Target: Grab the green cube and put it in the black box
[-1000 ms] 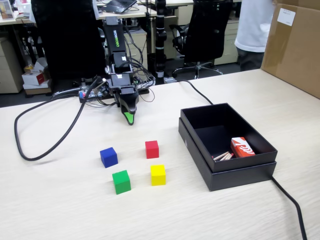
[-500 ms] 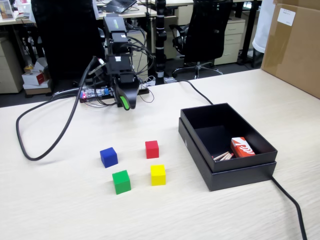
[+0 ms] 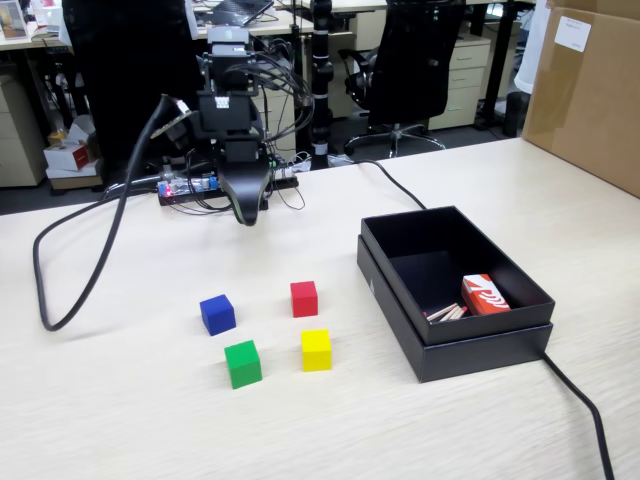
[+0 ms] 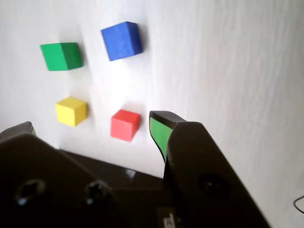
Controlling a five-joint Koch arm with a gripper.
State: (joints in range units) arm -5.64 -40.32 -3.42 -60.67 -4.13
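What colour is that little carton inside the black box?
Red with white markings, clearest in the fixed view.

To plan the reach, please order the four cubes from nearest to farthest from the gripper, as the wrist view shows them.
From the gripper in the wrist view:
1. red cube, just beside the green-lined finger.
2. yellow cube, left of the red one.
3. blue cube, upper middle.
4. green cube, upper left; blue and green are close, so their order is less sure.

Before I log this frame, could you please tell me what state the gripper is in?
Gripper: open and empty; the wrist view shows its two jaws well apart above the table, with nothing between them.
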